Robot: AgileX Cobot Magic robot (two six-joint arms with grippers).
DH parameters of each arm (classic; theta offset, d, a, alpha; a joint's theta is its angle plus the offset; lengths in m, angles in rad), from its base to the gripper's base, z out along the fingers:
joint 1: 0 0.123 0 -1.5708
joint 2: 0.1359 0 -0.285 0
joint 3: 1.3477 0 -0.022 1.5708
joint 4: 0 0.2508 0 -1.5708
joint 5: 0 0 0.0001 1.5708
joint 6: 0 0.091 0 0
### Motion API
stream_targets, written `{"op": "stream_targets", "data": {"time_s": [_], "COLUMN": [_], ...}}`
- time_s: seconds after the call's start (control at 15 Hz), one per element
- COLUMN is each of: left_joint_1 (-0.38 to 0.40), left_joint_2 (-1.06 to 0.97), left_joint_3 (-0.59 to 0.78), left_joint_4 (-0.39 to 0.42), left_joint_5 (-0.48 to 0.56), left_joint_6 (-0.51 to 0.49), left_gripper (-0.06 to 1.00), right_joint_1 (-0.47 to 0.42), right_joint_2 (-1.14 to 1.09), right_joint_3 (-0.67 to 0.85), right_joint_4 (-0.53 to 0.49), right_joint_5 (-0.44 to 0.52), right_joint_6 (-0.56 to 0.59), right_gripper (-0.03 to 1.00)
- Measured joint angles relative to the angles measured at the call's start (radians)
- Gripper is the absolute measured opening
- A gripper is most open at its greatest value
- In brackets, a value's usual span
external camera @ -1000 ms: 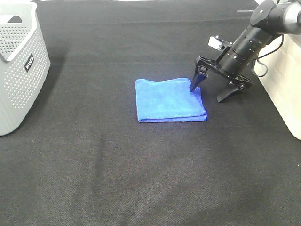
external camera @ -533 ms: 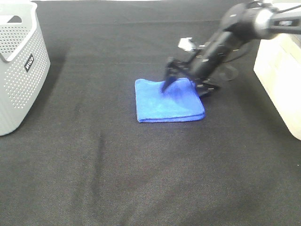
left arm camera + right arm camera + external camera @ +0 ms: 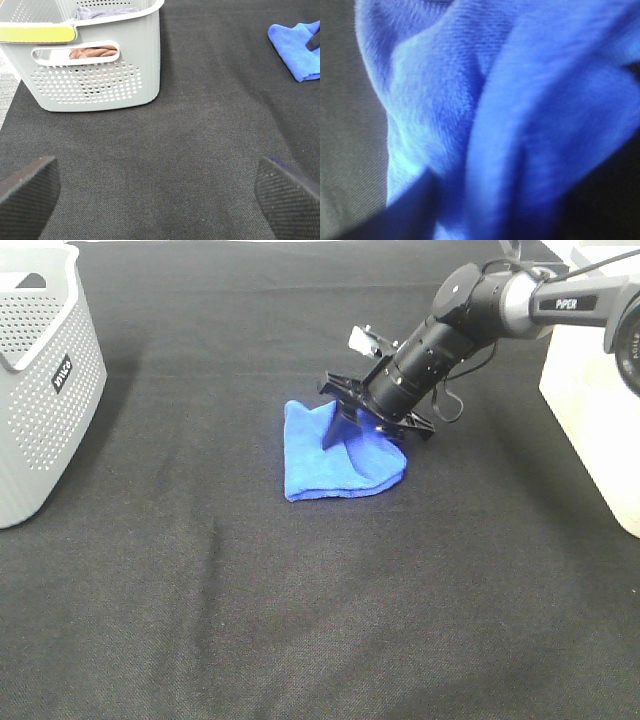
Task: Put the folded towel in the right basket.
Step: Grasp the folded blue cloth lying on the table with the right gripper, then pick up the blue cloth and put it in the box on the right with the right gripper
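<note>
The blue folded towel (image 3: 320,465) lies bunched on the black table mat, left of the white right basket (image 3: 600,420). My right gripper (image 3: 368,433) is pressed down on the towel's right part, jaws spread, one finger (image 3: 335,427) on top of the cloth and the other at its right edge. The right wrist view is filled with rumpled blue towel (image 3: 470,100), with a dark finger (image 3: 405,215) at one corner. The towel also shows in the left wrist view (image 3: 297,45). My left gripper (image 3: 160,197) is open and empty, high over the mat.
A grey perforated basket (image 3: 40,390) stands at the left edge; the left wrist view shows this basket (image 3: 100,65) holding other towels. The black mat (image 3: 300,620) covers the table.
My right gripper has swung left from the towel's right edge onto the towel. The towel has been pushed left and bunched up from its flat square shape.
</note>
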Motion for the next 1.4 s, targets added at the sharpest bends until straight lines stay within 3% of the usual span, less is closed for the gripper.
{"op": "stream_targets", "data": {"time_s": [0.07, 0.13, 0.4, 0.53, 0.87, 1.2, 1.27, 1.4], "left_joint_1": [0.0, 0.0, 0.0, 0.0, 0.0, 0.0, 0.0, 0.0], "left_joint_2": [0.0, 0.0, 0.0, 0.0, 0.0, 0.0, 0.0, 0.0], "left_joint_3": [0.0, 0.0, 0.0, 0.0, 0.0, 0.0, 0.0, 0.0], "left_joint_4": [0.0, 0.0, 0.0, 0.0, 0.0, 0.0, 0.0, 0.0], "left_joint_5": [0.0, 0.0, 0.0, 0.0, 0.0, 0.0, 0.0, 0.0], "left_joint_6": [0.0, 0.0, 0.0, 0.0, 0.0, 0.0, 0.0, 0.0], "left_gripper": [0.99, 0.99, 0.99, 0.99, 0.99, 0.99, 0.99, 0.99], "right_joint_1": [0.0, -0.001, -0.001, 0.004, 0.009, 0.009, 0.009, 0.009], "right_joint_2": [0.003, 0.005, -0.005, -0.034, -0.269, -0.483, -0.545, -0.68], "right_joint_3": [0.002, 0.002, 0.0, 0.006, 0.012, 0.012, 0.012, 0.012], "right_joint_4": [0.001, 0.004, -0.006, -0.052, -0.112, -0.184, -0.243, -0.455], "right_joint_5": [-0.002, 0.004, 0.018, 0.082, 0.239, 0.267, 0.268, 0.272], "right_joint_6": [0.0, 0.0, 0.0, 0.0, 0.0, 0.012, 0.034, 0.087], "right_gripper": [0.27, 0.26, 0.26, 0.26, 0.26, 0.26, 0.26, 0.26]}}
